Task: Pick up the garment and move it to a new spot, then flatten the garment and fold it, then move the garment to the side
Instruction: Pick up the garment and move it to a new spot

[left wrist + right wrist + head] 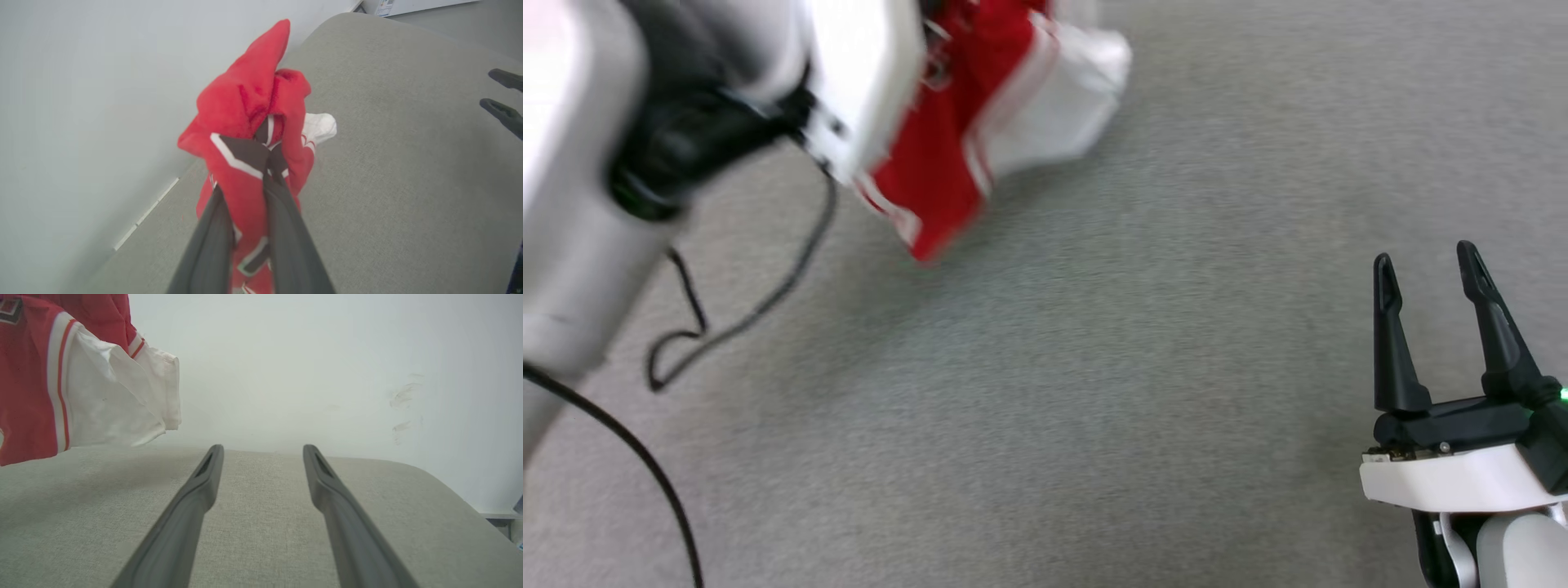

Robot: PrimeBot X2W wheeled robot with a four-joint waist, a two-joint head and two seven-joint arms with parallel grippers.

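Left pincer clamped on bunched red garment, white sleeve peeking behind, grey fabric surface beyond

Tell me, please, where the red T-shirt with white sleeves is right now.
The red T-shirt hangs bunched in the left gripper, over the grey cushioned surface, upper left in the head view.

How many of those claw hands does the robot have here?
2. The left gripper is clamped on the red garment, holding it above the grey surface; the right gripper hangs open and empty at the lower right.
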